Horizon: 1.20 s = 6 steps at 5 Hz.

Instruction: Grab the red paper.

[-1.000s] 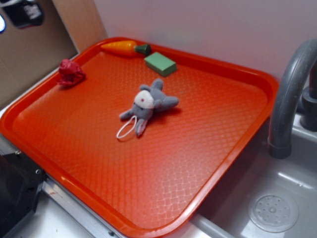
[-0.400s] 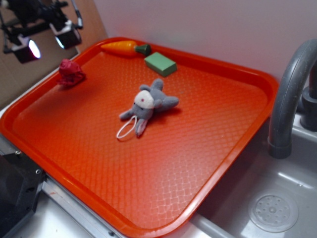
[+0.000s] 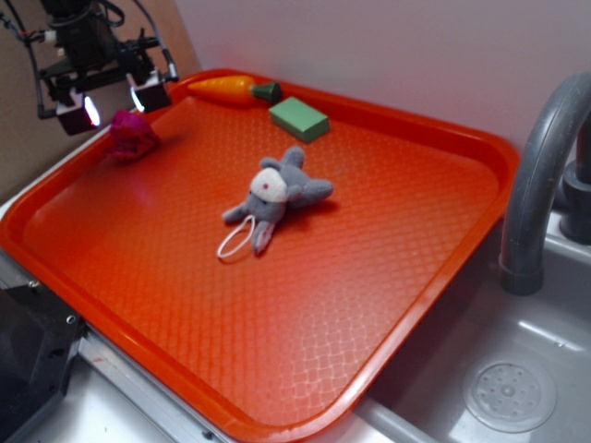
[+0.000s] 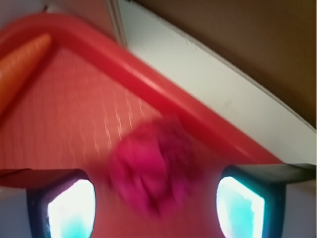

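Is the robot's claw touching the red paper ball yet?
Apart. The wrist view shows the red paper between the open gripper's fingers, with bare tray visible on both sides.

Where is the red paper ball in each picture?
Exterior: the red paper lies at the far left of the tray, near its rim, just below the gripper.
Wrist: the red paper is blurred, low in the middle, between the two fingers.
Shared landmark: the carrot, at the top of the tray in the exterior view, shows upper left in the wrist view.
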Each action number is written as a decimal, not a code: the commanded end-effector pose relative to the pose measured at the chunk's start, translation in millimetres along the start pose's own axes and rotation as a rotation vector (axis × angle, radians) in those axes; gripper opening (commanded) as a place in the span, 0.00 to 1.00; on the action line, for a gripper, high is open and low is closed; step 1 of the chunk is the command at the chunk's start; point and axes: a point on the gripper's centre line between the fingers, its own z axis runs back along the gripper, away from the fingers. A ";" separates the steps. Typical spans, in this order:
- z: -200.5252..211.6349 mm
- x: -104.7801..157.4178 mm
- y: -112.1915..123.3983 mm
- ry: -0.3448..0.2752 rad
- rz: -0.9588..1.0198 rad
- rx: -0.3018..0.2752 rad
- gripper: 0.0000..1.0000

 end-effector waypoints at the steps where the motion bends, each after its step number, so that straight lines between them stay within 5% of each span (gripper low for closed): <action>1: -2.4 21.6 -2.1 -0.065 0.018 0.017 1.00; 3: -11.8 -3.0 -6.8 0.019 -0.042 0.036 1.00; 5: -14.7 -19.6 -10.9 0.016 -0.075 0.048 1.00; 6: -17.0 -23.2 -11.5 -0.003 -0.055 0.087 0.00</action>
